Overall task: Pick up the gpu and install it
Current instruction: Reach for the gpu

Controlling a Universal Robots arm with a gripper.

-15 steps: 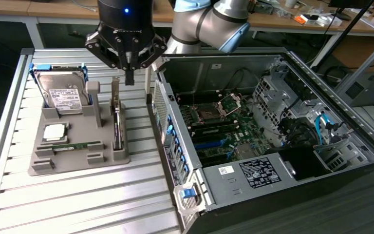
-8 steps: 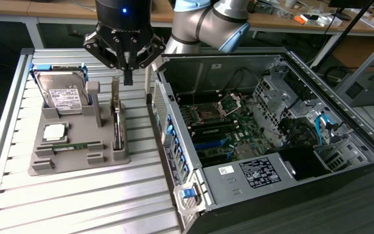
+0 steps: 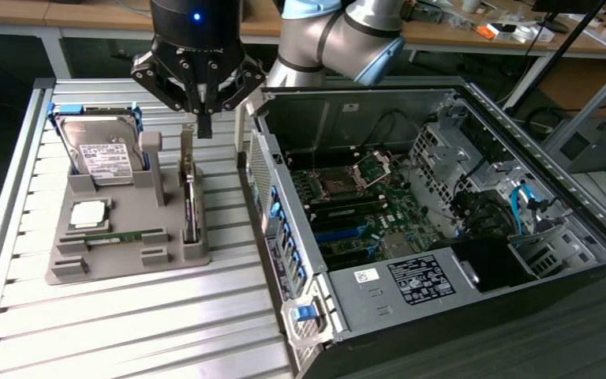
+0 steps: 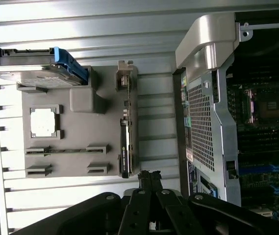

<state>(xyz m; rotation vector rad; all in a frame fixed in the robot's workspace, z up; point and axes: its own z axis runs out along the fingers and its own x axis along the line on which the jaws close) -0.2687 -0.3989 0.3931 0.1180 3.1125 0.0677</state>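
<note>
Grey plastic tray [image 3: 124, 257] on the slatted counter [image 3: 124, 332] carries the gpu [image 3: 189, 197], which stands on edge in the slot nearest the open computer case [image 3: 387, 197]. The black hand [image 3: 204, 122] hangs just above one end of the gpu, fingers pinched together, holding nothing.

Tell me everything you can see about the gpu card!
The gpu is a thin dark card standing on its edge in a slot of the gray holder, on the side nearest the computer case. A silver metal bracket caps one end. Only the holder touches it; the shut gripper hangs above it.
</note>
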